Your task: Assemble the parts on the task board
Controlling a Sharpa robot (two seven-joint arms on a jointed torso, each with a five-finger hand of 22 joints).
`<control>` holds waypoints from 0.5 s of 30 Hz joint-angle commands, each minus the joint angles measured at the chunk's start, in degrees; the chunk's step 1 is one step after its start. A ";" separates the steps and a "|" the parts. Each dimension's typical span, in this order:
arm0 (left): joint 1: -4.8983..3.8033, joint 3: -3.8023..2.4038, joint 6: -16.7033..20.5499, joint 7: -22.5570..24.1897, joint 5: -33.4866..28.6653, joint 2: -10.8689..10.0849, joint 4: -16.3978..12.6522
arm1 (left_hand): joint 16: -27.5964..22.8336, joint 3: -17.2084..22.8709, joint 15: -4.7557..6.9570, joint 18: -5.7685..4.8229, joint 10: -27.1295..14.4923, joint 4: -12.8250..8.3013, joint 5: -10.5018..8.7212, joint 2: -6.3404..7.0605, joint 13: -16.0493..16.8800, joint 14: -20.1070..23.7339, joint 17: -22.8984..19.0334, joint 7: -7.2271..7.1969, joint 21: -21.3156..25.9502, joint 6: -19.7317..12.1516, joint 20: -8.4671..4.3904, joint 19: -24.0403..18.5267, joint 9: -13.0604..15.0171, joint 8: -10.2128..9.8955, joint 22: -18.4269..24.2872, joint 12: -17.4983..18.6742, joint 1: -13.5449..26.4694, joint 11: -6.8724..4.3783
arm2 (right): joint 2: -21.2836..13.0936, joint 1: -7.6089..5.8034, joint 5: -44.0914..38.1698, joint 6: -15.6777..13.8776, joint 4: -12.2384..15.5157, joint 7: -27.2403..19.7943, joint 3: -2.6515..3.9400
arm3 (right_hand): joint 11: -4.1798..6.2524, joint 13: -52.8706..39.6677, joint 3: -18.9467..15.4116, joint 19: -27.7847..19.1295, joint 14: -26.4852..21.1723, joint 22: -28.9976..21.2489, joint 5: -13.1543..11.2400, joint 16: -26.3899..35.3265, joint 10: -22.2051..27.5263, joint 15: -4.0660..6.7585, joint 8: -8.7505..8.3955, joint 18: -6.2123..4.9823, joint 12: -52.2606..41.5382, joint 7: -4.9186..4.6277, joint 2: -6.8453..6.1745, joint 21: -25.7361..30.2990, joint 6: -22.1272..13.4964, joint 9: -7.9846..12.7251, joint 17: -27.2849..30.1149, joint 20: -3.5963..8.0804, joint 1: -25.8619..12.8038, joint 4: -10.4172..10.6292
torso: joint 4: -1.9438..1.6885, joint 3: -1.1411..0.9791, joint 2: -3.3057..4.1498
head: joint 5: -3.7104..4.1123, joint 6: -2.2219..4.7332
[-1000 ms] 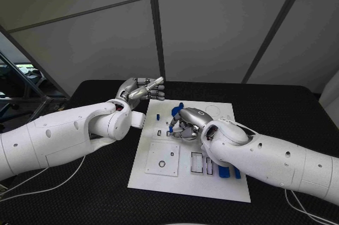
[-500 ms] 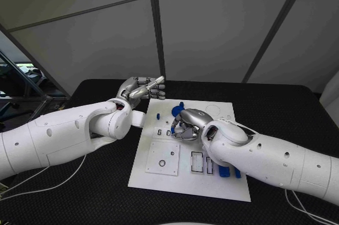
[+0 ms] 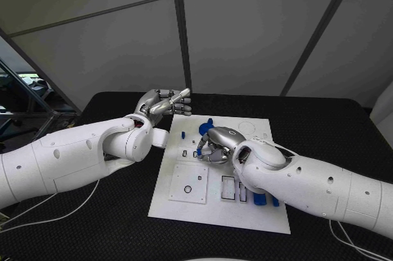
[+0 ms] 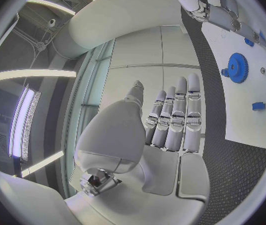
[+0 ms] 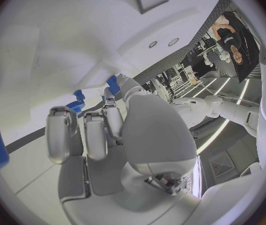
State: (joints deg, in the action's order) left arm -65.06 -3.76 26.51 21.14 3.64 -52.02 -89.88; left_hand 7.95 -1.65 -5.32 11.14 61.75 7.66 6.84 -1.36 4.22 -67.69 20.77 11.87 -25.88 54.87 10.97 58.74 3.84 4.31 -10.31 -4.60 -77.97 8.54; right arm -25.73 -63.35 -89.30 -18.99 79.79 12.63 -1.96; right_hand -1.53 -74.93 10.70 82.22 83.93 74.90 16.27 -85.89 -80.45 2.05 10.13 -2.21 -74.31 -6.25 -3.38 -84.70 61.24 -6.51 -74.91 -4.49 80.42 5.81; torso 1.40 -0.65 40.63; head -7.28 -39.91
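The white task board [image 3: 246,212] lies in the middle of the black table. My right hand [image 3: 218,144] hovers low over its far half, fingers curled down, and seems to pinch a small blue part [image 5: 113,83] at its fingertips. A blue gear [image 3: 207,124] stands on the board just beyond that hand, and the left wrist view shows the gear [image 4: 236,67] too. My left hand [image 3: 164,104] is raised above the table off the board's far left corner, fingers straight and together, holding nothing. A small blue piece [image 3: 183,134] lies on the board near it.
Two blue bars [image 3: 262,199] lie at the board's near right, beside rectangular slots [image 3: 233,190]. A square inset plate with a round hole [image 3: 188,184] sits at the near left. The black table [image 3: 327,124] reaches around the board on all sides.
My right hand has stayed almost still over the board, with its fingers curled as before. The left hand has stayed where it was.
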 commanded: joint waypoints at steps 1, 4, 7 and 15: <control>-0.10 -0.04 -0.46 0.48 0.17 0.02 -0.03 | -0.29 -0.18 -0.02 -0.92 0.01 -0.29 0.25 -0.76 -0.03 0.27 0.08 0.22 0.21 0.20 -0.14 -0.36 0.01 -0.19 0.08 0.24 -0.04 0.23 | 0.03 0.08 -0.42 1.30 -0.19 0.03 -0.16 | -0.01 -0.25 -0.10 -0.29 4.51 4.70 0.02 0.03 0.08 0.23 0.17 -0.32 0.12 -0.03 -0.11 0.25 0.50 -0.10 -7.80 0.26 -0.21 -0.35 | 0.00 -0.02 0.02 | 0.14 -0.01; -0.10 -0.04 -0.46 0.46 0.17 0.02 -0.01 | -0.29 -0.18 -0.02 -0.92 0.01 -0.29 0.25 -0.76 -0.03 0.27 0.08 0.22 0.21 0.20 -0.14 -0.36 0.01 -0.19 0.08 0.24 -0.04 0.23 | 0.02 0.09 -0.42 1.86 -0.25 0.15 -0.17 | -0.03 -0.23 -0.12 -0.29 4.52 4.70 -0.03 0.02 0.09 0.22 0.13 -0.32 0.14 -0.06 -0.18 0.25 0.46 -0.10 -7.82 0.25 -0.26 -0.36 | -0.02 -0.03 0.03 | 0.20 -0.03; -0.10 -0.04 -0.46 0.45 0.17 0.01 0.00 | -0.29 -0.18 -0.02 -0.92 0.01 -0.29 0.25 -0.76 -0.03 0.27 0.08 0.22 0.21 0.20 -0.14 -0.36 0.01 -0.19 0.08 0.24 -0.04 0.23 | -0.02 0.09 -0.51 2.52 -0.29 0.31 -0.18 | -0.12 -0.14 -0.24 -0.34 4.49 4.66 -0.15 0.09 0.18 0.15 -0.02 -0.33 0.27 -0.17 -0.46 0.28 0.30 -0.11 -7.70 0.21 -0.46 -0.39 | -0.06 -0.02 0.05 | 0.25 -0.05; -0.10 -0.04 -0.46 0.45 0.17 -0.01 -0.02 | -0.29 -0.18 -0.02 -0.92 0.01 -0.29 0.25 -0.76 -0.03 0.27 0.08 0.22 0.21 0.20 -0.14 -0.36 0.01 -0.19 0.08 0.24 -0.04 0.23 | -0.09 0.10 -0.81 3.86 -0.35 0.68 -0.19 | -0.27 0.05 -0.45 -0.54 4.45 4.42 -0.22 0.20 0.37 0.03 -0.31 -0.38 0.52 -0.34 -0.95 0.43 -0.02 -0.10 -7.53 0.12 -0.89 -0.38 | 0.02 0.02 0.02 | 0.25 -0.17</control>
State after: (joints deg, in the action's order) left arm -65.06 -3.76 26.50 21.13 3.64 -52.02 -89.85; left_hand 7.95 -1.65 -5.32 11.13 61.75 7.66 6.84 -1.36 4.22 -67.69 20.76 11.87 -25.88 54.87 10.97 58.74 3.84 4.31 -10.32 -4.60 -77.97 8.54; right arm -25.75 -63.46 -89.56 -17.86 79.65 12.66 -1.89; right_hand -1.56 -74.93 10.39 82.00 83.93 74.90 16.26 -85.89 -80.43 2.05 9.96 -2.20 -74.03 -6.26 -3.92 -84.64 61.17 -6.59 -74.90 -4.28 79.89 5.50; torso 1.38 -0.66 40.64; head -7.02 -40.09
